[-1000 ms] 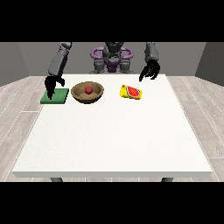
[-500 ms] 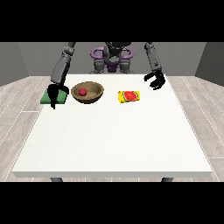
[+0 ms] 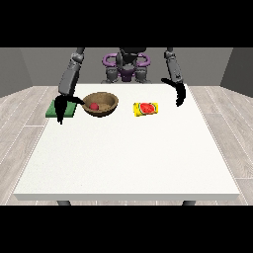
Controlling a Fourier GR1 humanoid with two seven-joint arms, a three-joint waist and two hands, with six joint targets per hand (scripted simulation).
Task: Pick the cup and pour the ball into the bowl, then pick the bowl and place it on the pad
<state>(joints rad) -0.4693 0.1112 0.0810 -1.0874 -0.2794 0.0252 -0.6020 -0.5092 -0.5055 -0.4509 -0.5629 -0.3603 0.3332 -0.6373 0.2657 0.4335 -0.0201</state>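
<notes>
— What do we see of the hand at the view's left (image 3: pixel 61 106)?

— It hangs over the green pad (image 3: pixel 59 108), fingers pointing down and relaxed, gripping nothing. We cannot tell whether it touches the pad.

— And the hand at the view's right (image 3: pixel 180 94)?

— It hangs with loose fingers too, holding nothing, over the far right part of the white desk (image 3: pixel 128 158).

— Where is the bowl (image 3: pixel 101 104)?

— We find it on the desk just right of the pad and the left-side hand, with the red ball (image 3: pixel 93 105) inside it. The yellow cup (image 3: pixel 146 108) lies on its side between the bowl and the right-side hand, apart from both.
</notes>
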